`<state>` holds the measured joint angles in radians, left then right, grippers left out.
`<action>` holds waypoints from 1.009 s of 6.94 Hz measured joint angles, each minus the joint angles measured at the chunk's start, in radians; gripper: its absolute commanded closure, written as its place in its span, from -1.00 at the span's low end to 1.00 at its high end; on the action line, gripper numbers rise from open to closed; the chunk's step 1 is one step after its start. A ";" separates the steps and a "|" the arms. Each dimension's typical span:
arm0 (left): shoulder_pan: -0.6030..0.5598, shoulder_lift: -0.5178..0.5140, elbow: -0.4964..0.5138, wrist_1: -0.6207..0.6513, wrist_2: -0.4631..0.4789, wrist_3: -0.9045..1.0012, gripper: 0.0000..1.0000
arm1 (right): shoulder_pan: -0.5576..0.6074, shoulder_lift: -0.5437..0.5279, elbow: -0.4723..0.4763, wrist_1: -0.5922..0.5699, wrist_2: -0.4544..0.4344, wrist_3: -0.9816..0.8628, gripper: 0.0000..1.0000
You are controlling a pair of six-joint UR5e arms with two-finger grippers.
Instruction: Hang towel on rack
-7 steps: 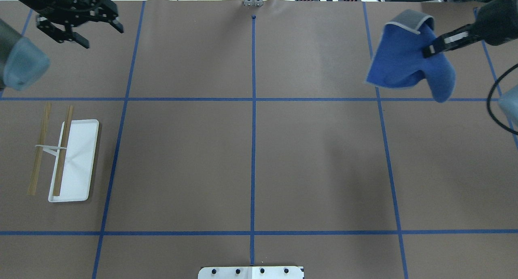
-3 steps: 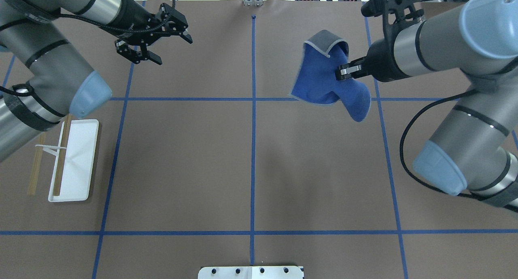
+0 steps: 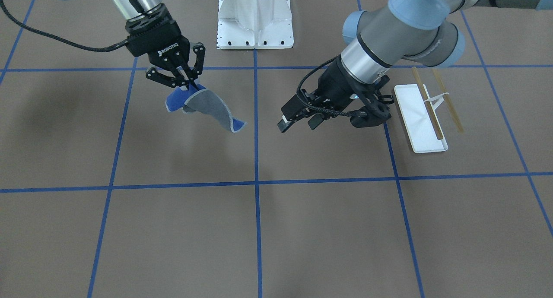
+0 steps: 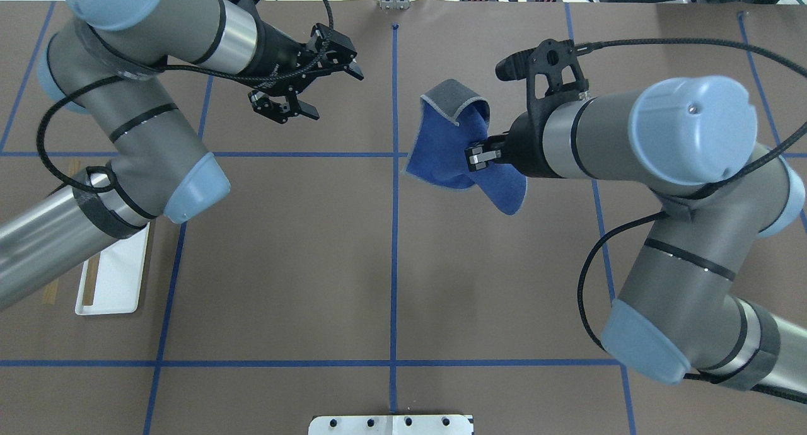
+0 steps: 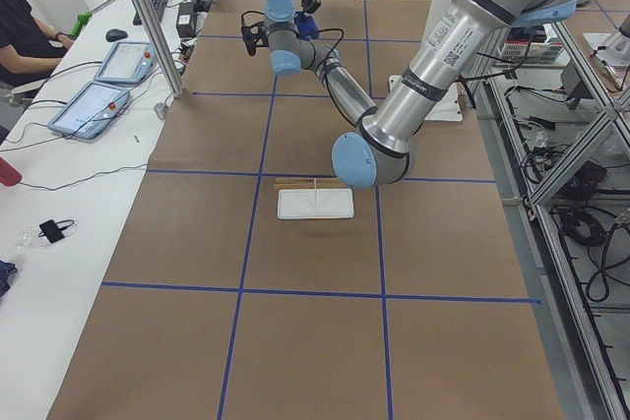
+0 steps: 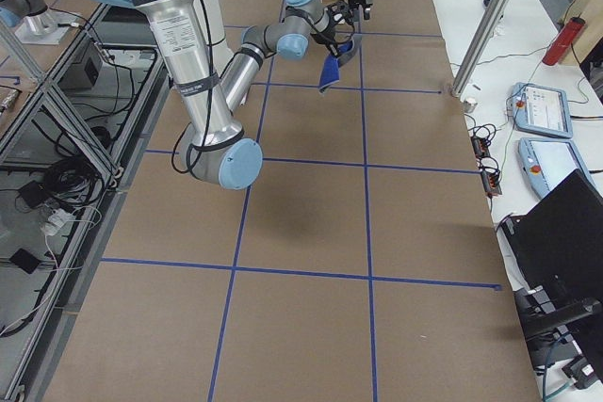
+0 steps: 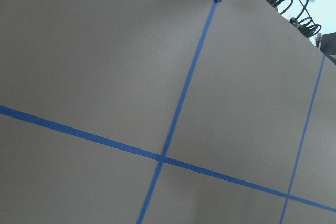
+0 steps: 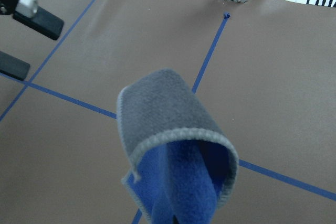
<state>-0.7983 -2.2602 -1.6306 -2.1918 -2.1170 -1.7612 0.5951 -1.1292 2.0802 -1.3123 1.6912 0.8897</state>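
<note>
Right gripper (image 4: 474, 159) is clamped on the towel (image 4: 441, 148) mid-cloth, so it droops, folded, above the table just right of centre. Left gripper (image 4: 331, 93), spread wide and empty, faces it, likely for a handover, since the rack (image 3: 421, 116) stands well apart at left.

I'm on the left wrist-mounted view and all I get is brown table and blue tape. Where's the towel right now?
Observer: The towel hangs in the air, pinched in the right end effector, just on the right arm's side of the centre tape line.
Operator: Okay. Is the left end effector carrying anything?
Observer: No. The left end effector is open and empty, across that line from the towel.
</note>
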 measured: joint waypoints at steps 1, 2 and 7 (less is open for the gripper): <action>0.044 -0.016 0.009 -0.037 0.065 -0.029 -0.97 | -0.031 0.008 0.000 0.000 -0.035 0.006 1.00; 0.084 -0.031 0.020 -0.071 0.127 -0.057 -0.97 | -0.049 0.013 -0.001 0.001 -0.056 0.007 1.00; 0.113 -0.069 0.030 -0.094 0.173 -0.160 1.00 | -0.074 0.007 0.001 0.003 -0.074 0.008 1.00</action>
<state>-0.6849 -2.3287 -1.6007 -2.2853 -1.9437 -1.9211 0.5209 -1.1222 2.0807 -1.3091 1.6169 0.8974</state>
